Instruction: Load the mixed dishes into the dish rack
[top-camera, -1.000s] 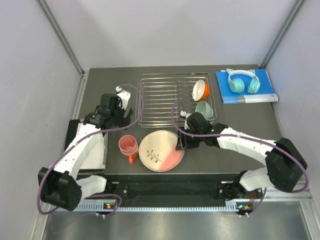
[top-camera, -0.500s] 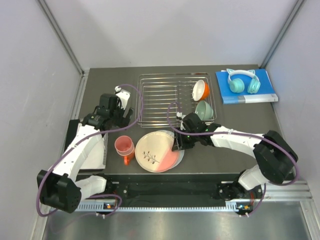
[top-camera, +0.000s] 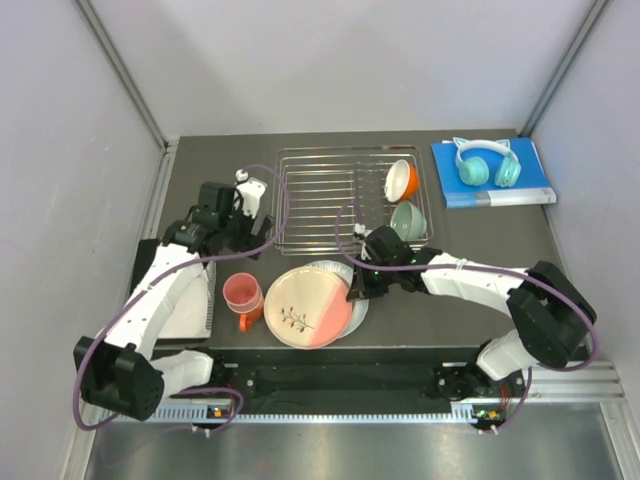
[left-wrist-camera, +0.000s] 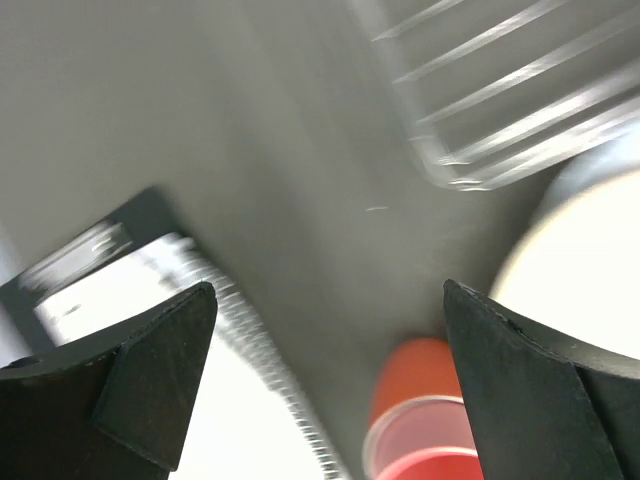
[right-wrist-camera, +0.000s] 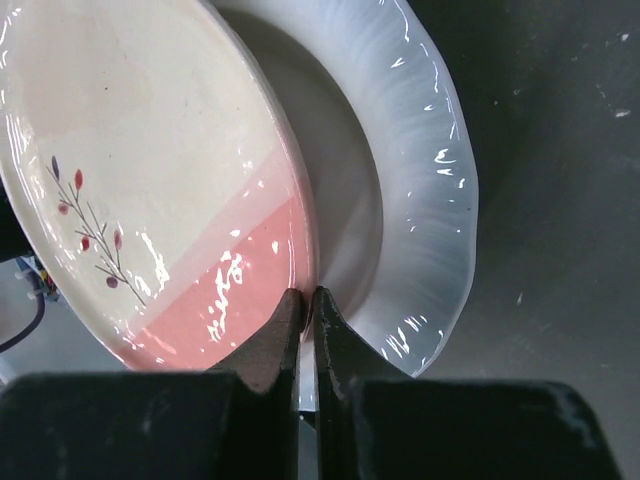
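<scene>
- So, dish rack (top-camera: 340, 195) sat at far centre of the table (top-camera: 480, 260); most of its bars were bare, only the right end was filled.
- Sprig-patterned plate (right-wrist-camera: 150, 170) lay near centre, just short of the rack's near edge and not in it. It overlapped the white plate, and its right side looked tipped up off it.
- Right gripper (right-wrist-camera: 305, 300) had its fingers pressed together on that plate's right rim, pinching the thin edge. Judged as the start of a lift toward the rack.
- White plate (right-wrist-camera: 420, 200) lay flat on the table under the sprig one, only its right crescent showing. Not loaded.
- Orange handled mug (top-camera: 243, 321) stood left of the plates, and the pink tumbler (top-camera: 242, 292) appeared nested inside it. Both were outside the rack.
- Left gripper (left-wrist-camera: 325, 300) was spread wide and held nothing. It hung over bare table between the rack's near-left corner and the mug.
- Orange bowl (top-camera: 401, 180) was propped on edge at the rack's far right: loaded.
- Mint-green bowl (top-camera: 407, 218) was just near of it, also in the rack: loaded.
- Progress: two of six pieces were in; both plates, the mug and the tumbler were left. Roughly a third done.
</scene>
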